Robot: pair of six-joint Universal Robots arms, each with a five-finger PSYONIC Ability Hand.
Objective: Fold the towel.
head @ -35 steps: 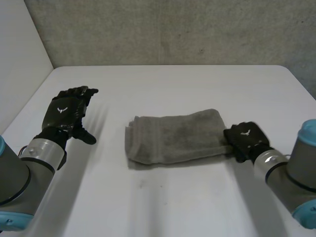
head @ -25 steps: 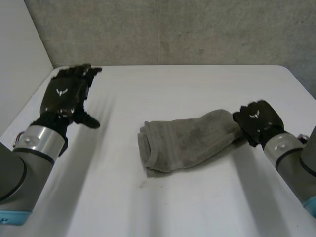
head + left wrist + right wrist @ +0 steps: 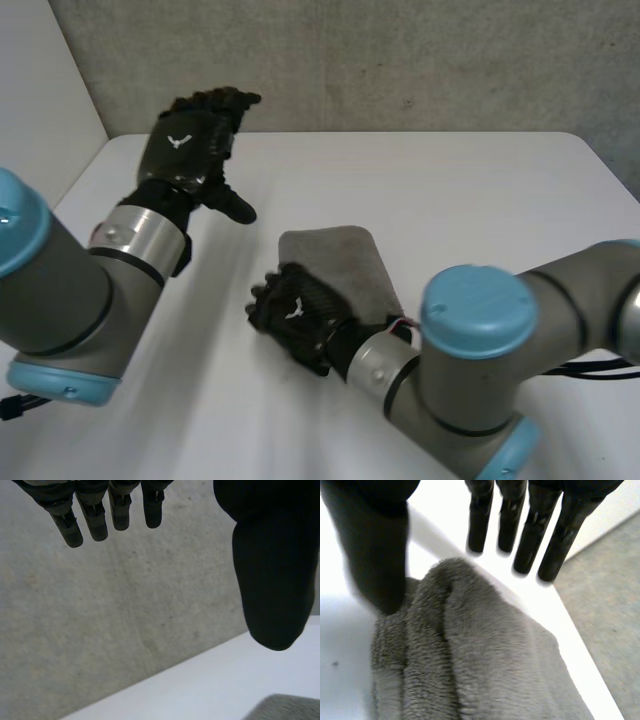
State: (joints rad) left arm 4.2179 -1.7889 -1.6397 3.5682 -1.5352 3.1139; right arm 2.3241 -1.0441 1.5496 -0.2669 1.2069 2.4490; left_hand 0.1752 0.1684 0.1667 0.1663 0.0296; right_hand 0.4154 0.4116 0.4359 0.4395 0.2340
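The grey terry towel (image 3: 340, 262) lies folded in neat, flat layers near the middle of the white worktop (image 3: 470, 190). My right hand (image 3: 293, 318) sits at the end of it nearest to me, and my right forearm reaches in across that part of the cloth. In the right wrist view my fingers (image 3: 530, 535) are straight and spread, pointing past the towel's rounded end over bare worktop. My thumb (image 3: 372, 555) hangs at the other side of that end, so this hand is relaxed and grips nothing. Whether the thumb tip touches the pile I cannot tell. My left hand (image 3: 188, 148) is raised well apart from the towel, near the far corner of the worktop. Its fingers (image 3: 95, 517) are straight, its thumb is out to the side, and it holds nothing.

The folds look flat rather than loose and puffy, so I judge the job nearly done and tidy.

The main risk is my right hand. If it pulls away low, a finger or the thumb could snag the pile and drag a layer open. If it pushes sideways, the whole towel may slide or twist, because my left hand is too far off to pin it. My forearm could also brush the cloth as it swings.
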